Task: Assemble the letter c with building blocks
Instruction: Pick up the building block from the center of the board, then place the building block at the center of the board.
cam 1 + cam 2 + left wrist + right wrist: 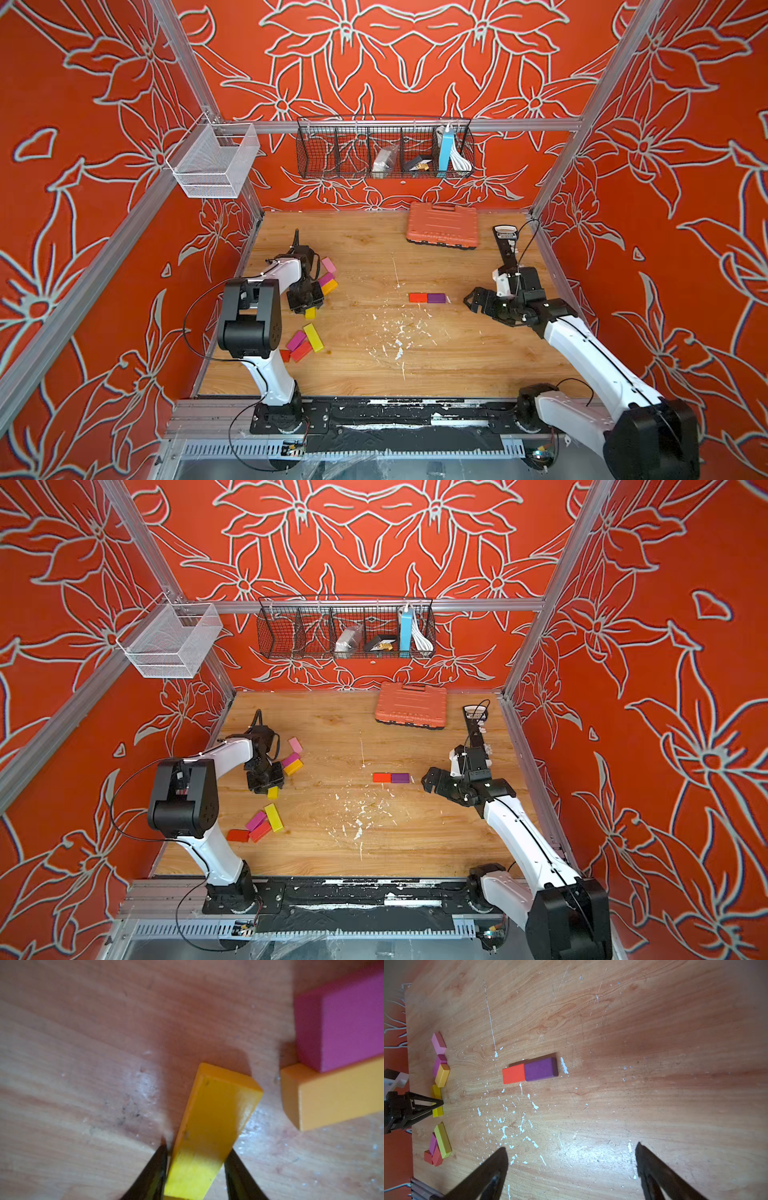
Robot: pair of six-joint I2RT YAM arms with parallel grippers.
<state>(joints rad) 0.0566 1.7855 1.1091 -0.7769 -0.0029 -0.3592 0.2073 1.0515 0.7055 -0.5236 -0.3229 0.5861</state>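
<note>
My left gripper points down at the table's left side, both fingers closing on the sides of a short yellow block lying on the wood. Just beyond it lie an orange block, a magenta block and a pink block. A red block and a purple block lie end to end in the middle. My right gripper hovers open to their right, holding nothing.
Nearer the front left lie a long yellow bar, a magenta block and two red blocks. An orange tool case sits at the back right. A black wire basket and a white mesh basket hang above.
</note>
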